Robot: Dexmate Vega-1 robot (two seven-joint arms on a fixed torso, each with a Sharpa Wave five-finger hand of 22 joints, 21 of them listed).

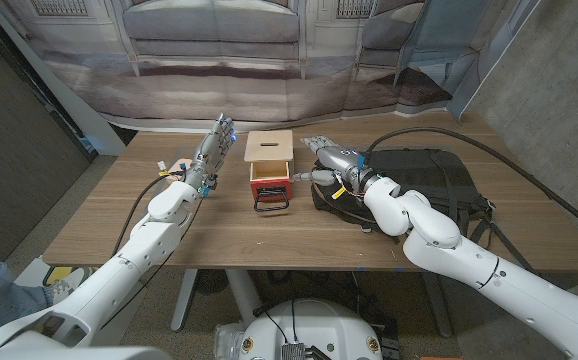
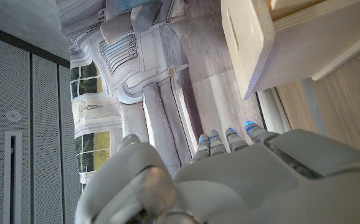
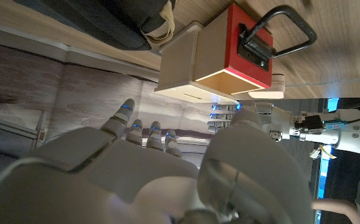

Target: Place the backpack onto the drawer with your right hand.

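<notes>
Backpack status: we log the black backpack (image 1: 431, 180) lying flat on the wooden table (image 1: 119, 215), on the robot's right side, not yet on the drawer; we judge the task barely begun.
Left arm: our left hand (image 1: 212, 150) stands on its edge just left of the drawer, fingers straight and apart, grasping nothing; in the left wrist view its fingertips (image 2: 230, 140) point past the box's pale side.
Drawer: we record a small light-wood drawer (image 1: 269, 165) at the table's middle, between the two hands, its red front (image 3: 250, 46) pulled well out with a black handle (image 3: 279, 34); its top is bare.
Right arm: our right hand (image 1: 334, 160) hovers between the drawer and the backpack, close to the bag's left edge, fingers spread and released, holding nothing that we can see.
Bag detail: straps (image 1: 479, 230) trail off the bag's near right corner toward the table edge; whether the hand touches the fabric we cannot tell.
Done: nothing of the placement, as far as we see.
Left to do: we judge that grasping, lifting, carrying leftward and setting the bag on the drawer all remain.
</notes>
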